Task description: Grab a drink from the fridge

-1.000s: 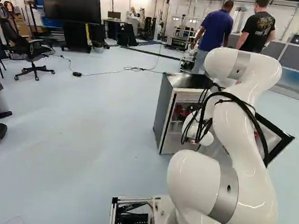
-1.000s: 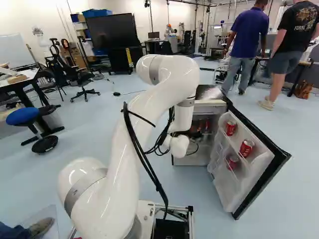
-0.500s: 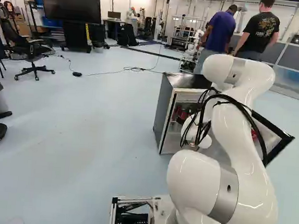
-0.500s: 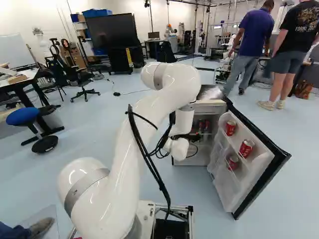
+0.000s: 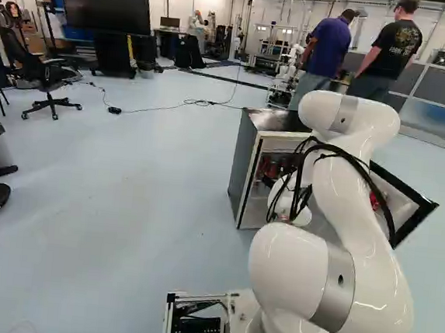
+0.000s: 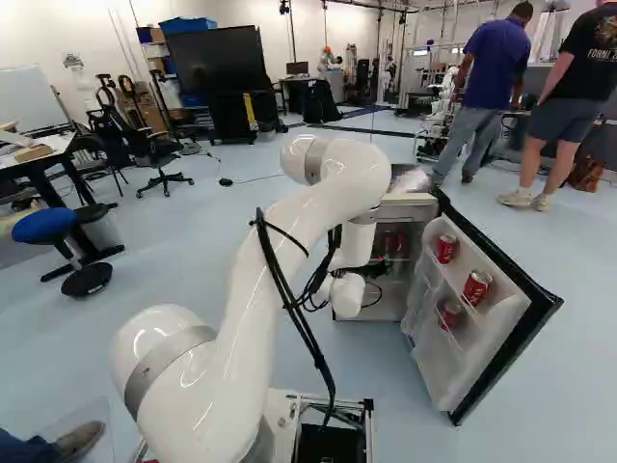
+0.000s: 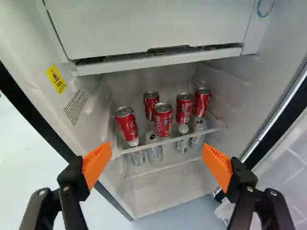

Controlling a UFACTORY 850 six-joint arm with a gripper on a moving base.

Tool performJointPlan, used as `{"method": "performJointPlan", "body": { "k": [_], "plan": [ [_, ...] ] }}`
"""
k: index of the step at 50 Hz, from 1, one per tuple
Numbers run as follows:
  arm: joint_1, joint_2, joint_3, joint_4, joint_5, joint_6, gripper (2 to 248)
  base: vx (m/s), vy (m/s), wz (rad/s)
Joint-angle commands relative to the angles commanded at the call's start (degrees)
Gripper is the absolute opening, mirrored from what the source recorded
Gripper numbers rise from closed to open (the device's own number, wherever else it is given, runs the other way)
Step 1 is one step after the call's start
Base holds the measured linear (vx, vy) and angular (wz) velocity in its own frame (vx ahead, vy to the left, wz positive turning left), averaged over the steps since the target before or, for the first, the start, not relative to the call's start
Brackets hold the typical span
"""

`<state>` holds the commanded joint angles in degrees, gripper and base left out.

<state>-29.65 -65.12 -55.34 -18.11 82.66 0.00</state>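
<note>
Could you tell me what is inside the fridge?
Five red cans stand on the shelf; three more sit in the door; paler cans show below the shelf. The white panel above hides what is behind it.

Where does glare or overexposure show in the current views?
Left base view: highlights on the smooth white arm, sheen on the dark, flat fridge top. Right base view: brighter glare on that top. Wrist view: smooth pale floor beside the black, orange-padded claw washes out nearly white; red metal cans remain clearly lit.
</note>
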Motion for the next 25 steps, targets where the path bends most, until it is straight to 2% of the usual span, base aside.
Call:
{"method": "performJointPlan", "body": {
  "k": [25],
  "plan": [
    [0.49,-4.93,-5.3,0.0,2.12,0.0,247,0.0,0.0,0.0]
  ]
}}
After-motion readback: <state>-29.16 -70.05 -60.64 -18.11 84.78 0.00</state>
